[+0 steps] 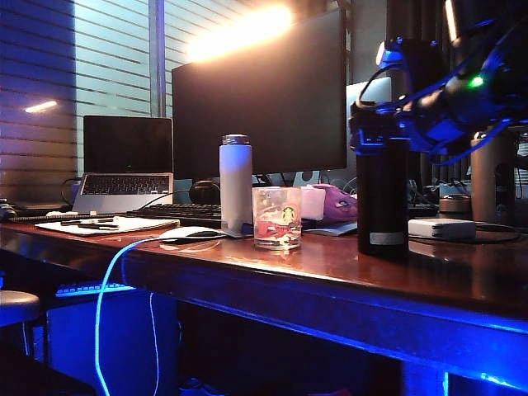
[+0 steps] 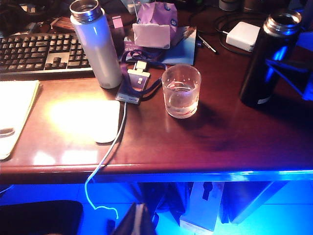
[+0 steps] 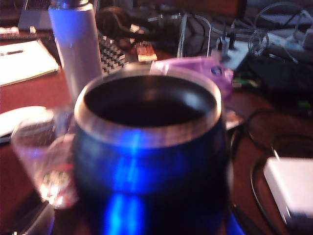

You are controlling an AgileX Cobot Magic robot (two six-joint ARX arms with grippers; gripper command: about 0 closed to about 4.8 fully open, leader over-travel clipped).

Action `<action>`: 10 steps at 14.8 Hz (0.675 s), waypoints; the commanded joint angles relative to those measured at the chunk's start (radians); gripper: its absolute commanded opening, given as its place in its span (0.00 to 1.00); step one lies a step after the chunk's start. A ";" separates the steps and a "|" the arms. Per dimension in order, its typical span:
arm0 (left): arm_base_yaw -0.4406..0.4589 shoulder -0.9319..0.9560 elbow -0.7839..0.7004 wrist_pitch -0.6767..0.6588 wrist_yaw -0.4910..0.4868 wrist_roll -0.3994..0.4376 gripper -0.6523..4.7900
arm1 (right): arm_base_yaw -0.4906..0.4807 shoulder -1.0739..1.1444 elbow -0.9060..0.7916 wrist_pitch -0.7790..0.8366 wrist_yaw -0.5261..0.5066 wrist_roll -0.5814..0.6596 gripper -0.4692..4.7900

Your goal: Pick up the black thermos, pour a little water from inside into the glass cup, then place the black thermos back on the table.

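Observation:
The black thermos [image 1: 382, 198] stands upright and uncapped on the table [image 1: 330, 272], to the right of the glass cup [image 1: 277, 216]. My right gripper [image 1: 381, 124] is at the thermos's upper part with its jaws open on either side of it. In the right wrist view the thermos [image 3: 146, 161] fills the middle of the frame, blurred, with the fingertips showing on either side at the bottom. The left wrist view shows the thermos [image 2: 266, 63] with blue fingers [image 2: 288, 73] beside it, and the cup [image 2: 181, 91] with a little water in it. My left gripper [image 2: 136, 218] hangs shut well above table height.
A white bottle [image 1: 236, 183] stands just left of the cup, with a white mouse [image 2: 105, 120] and its cable in front. Behind are a keyboard [image 2: 39, 54], a monitor [image 1: 260, 99], a laptop [image 1: 128, 165] and a purple pouch [image 2: 156, 22]. A white adapter [image 1: 441, 228] lies right of the thermos.

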 commanded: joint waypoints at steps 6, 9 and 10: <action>0.000 -0.004 0.005 0.011 0.005 -0.003 0.11 | 0.001 -0.358 -0.231 -0.030 -0.006 -0.001 0.46; 0.000 -0.005 0.005 0.012 0.005 -0.003 0.11 | 0.001 -0.598 -0.256 -0.197 0.011 -0.002 0.09; 0.000 -0.004 0.005 0.011 0.005 -0.003 0.11 | 0.001 -0.680 -0.256 -0.290 0.030 -0.001 0.09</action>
